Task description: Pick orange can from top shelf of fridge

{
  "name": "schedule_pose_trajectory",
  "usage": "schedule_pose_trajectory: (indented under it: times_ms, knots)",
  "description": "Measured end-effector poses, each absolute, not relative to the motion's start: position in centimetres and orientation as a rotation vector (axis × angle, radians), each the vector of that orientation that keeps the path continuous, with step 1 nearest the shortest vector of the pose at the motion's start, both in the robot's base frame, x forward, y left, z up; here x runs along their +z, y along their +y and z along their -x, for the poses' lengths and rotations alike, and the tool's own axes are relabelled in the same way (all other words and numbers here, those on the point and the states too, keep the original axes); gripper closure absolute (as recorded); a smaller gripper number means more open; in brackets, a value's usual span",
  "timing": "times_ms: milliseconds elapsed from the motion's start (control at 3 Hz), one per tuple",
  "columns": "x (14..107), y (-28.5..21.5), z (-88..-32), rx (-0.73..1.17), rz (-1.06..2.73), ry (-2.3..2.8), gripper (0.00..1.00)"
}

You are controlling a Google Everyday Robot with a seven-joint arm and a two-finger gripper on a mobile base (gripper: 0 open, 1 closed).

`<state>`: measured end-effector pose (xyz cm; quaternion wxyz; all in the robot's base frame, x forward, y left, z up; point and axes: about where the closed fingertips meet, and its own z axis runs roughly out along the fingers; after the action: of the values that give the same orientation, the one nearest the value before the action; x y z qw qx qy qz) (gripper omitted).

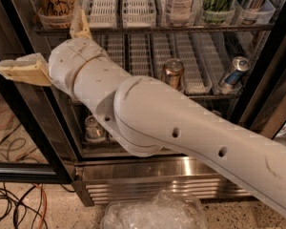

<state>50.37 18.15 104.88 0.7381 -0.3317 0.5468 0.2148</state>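
cream-coloured pincer (38, 40) sits spread wide at the upper left of the frame, just below the orange can (55, 1) standing on the top shelf (181, 28) of the fridge (157, 173). reaching step, i judge; next it needs to rise and bracket the can before closing.

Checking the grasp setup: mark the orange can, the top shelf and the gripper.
orange can (55, 3), camera view, lettered side.
top shelf (143, 29), camera view, front rail.
gripper (37, 38), camera view, between its open fingertips, just below-left of the can.
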Motion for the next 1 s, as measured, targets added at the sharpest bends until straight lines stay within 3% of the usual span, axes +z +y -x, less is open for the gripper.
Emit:
schedule_pose_trajectory:
  times_ms: [667, 1000]
  knots:
    - [104.8, 15.8, -53.1, 0.43, 0.687, 1.349, 0.0]
    - [104.0, 17.6, -54.1, 0.448, 0.709, 1.338, 0.0]
